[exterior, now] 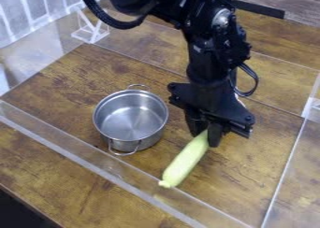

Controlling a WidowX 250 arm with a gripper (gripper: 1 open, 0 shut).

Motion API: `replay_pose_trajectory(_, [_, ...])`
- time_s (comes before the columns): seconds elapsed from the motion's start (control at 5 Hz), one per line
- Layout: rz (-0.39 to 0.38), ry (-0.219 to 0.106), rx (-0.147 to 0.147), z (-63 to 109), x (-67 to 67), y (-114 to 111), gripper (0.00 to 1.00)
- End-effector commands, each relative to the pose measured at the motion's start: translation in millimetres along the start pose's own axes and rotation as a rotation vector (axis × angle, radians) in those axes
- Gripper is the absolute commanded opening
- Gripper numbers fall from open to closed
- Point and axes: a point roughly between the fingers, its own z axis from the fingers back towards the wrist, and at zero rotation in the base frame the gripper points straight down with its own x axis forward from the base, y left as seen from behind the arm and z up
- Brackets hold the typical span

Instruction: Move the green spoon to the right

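**Green spoon gripped at its far end, shift to the right judged unfinished**

The green spoon (186,162) is seen lying diagonally on the wooden surface (75,166), just right of the steel pot (130,119). Its far end is clamped by the closed jaws of the gripper (212,135). Open wood is left to the right, bounded by a clear wall (285,190).
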Motion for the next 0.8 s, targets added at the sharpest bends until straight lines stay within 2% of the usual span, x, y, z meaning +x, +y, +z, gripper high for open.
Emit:
replay_pose_trajectory(0.0, [0.014, -0.041, 0.0, 8.4, 1.1, 1.4, 0.0])
replay_pose_trajectory(0.2, [0.018, -0.023, 0.006, 10.9, 0.8, 3.7, 1.0])
replay_pose_trajectory(0.6, [0.032, 0.002, 0.02, 19.4, 2.6, 11.9, 1.0])
